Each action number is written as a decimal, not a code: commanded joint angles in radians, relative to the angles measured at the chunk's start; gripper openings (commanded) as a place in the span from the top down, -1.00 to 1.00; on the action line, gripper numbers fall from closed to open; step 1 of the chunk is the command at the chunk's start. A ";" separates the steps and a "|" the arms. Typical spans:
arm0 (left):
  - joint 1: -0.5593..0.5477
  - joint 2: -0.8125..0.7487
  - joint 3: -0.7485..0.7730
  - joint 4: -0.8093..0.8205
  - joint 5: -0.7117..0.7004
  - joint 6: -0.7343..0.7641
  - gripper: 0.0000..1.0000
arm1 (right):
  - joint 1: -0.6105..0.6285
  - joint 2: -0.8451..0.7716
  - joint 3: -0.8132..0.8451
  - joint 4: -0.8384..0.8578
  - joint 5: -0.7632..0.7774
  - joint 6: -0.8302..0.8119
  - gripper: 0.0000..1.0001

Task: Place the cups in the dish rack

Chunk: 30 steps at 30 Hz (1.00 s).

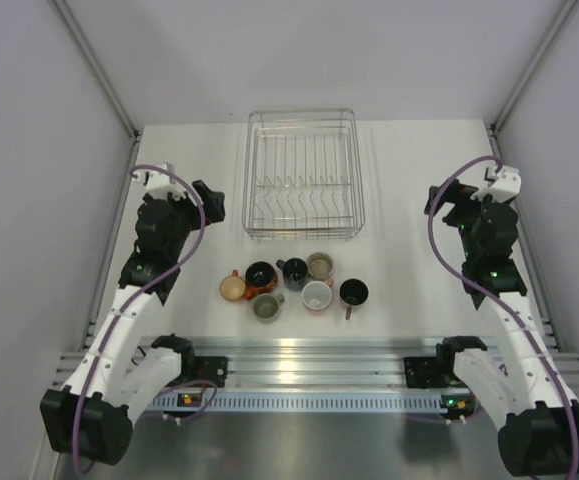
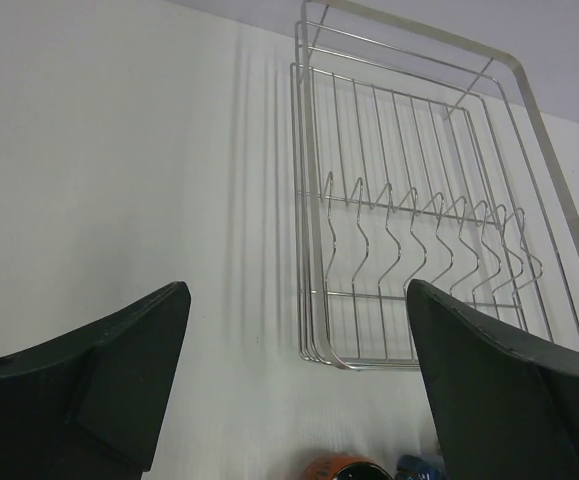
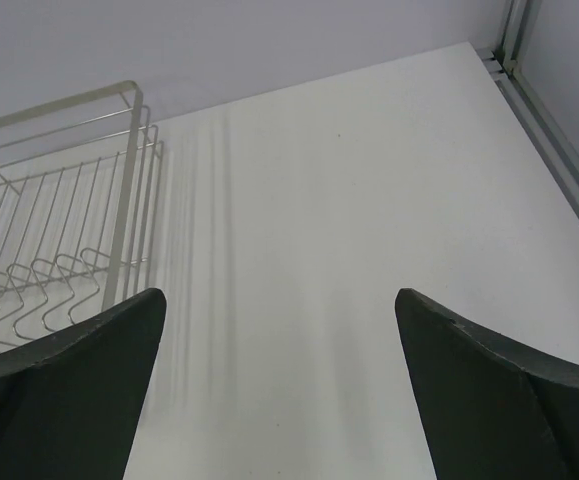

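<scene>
The silver wire dish rack (image 1: 300,234) stands empty at the back middle of the table. Seven small cups sit in a cluster in front of it: an orange one (image 1: 232,287), an orange one with a dark inside (image 1: 260,276), a dark blue one (image 1: 294,271), an olive one (image 1: 320,265), a grey-olive one (image 1: 267,306), a pink one with a white inside (image 1: 317,296) and a black one (image 1: 353,292). My left gripper (image 1: 209,200) is open and empty, left of the rack. My right gripper (image 1: 439,200) is open and empty, right of the rack.
The left wrist view shows its open gripper (image 2: 297,295), the rack (image 2: 314,200) ahead to the right, and the rims of the orange cup (image 2: 344,468) and blue cup (image 2: 419,467) at the bottom. The right wrist view shows its open gripper (image 3: 279,300) over bare table, the rack (image 3: 129,180) at left.
</scene>
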 commanded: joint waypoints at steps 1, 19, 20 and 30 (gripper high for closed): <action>-0.001 -0.018 0.009 -0.040 0.026 -0.020 -0.90 | 0.004 -0.003 0.025 0.022 0.034 0.005 -0.99; -0.114 -0.085 -0.094 -0.543 -0.186 -0.442 -0.57 | 0.004 0.029 0.040 -0.017 -0.037 -0.034 -0.99; -0.149 -0.085 -0.099 -0.558 -0.199 -0.477 -0.57 | 0.003 0.029 0.043 -0.025 -0.037 -0.034 -0.99; -0.286 -0.037 -0.096 -0.744 -0.295 -0.603 -0.53 | 0.003 0.009 0.038 -0.041 -0.037 -0.028 -0.99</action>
